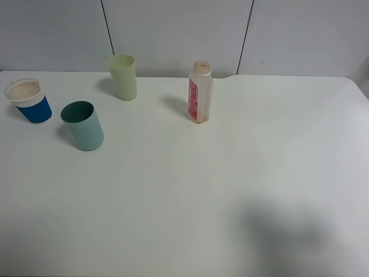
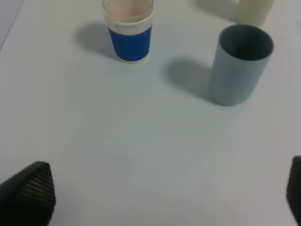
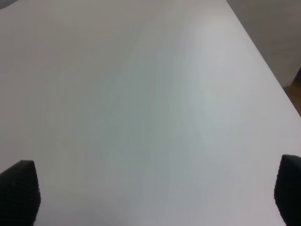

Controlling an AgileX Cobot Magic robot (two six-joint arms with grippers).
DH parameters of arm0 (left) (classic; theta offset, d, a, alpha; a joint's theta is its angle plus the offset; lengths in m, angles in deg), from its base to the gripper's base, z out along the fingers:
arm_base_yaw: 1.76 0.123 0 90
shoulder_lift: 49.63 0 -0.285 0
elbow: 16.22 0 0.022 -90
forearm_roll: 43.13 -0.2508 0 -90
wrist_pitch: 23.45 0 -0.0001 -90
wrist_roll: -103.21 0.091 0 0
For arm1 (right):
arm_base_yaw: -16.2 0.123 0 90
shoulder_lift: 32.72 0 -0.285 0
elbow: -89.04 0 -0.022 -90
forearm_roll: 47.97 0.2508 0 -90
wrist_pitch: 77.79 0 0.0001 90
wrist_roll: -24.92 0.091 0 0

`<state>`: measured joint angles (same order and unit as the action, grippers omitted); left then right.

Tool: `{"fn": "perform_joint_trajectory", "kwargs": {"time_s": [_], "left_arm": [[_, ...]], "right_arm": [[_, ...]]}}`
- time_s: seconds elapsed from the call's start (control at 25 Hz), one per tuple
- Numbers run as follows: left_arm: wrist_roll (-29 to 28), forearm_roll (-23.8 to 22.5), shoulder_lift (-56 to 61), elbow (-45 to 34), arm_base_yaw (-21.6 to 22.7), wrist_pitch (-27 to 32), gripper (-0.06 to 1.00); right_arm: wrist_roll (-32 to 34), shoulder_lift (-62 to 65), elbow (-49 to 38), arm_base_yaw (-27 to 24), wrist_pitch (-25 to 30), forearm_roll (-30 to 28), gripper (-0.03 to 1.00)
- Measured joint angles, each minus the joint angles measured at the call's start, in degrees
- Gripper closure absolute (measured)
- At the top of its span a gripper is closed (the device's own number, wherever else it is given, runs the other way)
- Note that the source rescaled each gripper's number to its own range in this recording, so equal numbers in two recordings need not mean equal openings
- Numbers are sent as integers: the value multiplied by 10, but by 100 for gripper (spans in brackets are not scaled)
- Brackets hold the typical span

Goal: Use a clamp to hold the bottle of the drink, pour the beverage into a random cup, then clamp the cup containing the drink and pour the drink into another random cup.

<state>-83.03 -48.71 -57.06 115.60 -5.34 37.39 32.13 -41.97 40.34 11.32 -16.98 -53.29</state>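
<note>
White tabletop (image 1: pixel 230 190) lies bare nearest the arms. Both the left gripper (image 2: pixel 160 197) and right gripper (image 3: pixel 150 193) hover spread wide, holding nothing. Farther back stand the teal tumbler (image 1: pixel 83 126), blue-sleeved paper cup (image 1: pixel 29 102), uncapped bottle (image 1: pixel 200 93) and pale green tumbler (image 1: pixel 123 77). An off-centre pinch could topple the narrow, open bottle and spill it.

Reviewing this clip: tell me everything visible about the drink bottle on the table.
The bottle is a small, translucent, plastic-looking container with a squarish body and a wide beige neck; no cap is on it. A red-pink label with white markings runs down the side facing left in the exterior view. It stands upright on the white table, toward the back, to the right of the pale green tumbler. Nothing but the table touches it. Its contents cannot be made out. Neither wrist view shows it.
</note>
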Motion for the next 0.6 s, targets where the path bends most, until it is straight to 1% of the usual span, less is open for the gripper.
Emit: {"fn": "perform_joint_trajectory", "kwargs": {"time_s": [0.6], "left_arm": [[0, 0, 0, 0, 0, 0, -6]], "right_arm": [[0, 0, 0, 0, 0, 0, -3]]}}
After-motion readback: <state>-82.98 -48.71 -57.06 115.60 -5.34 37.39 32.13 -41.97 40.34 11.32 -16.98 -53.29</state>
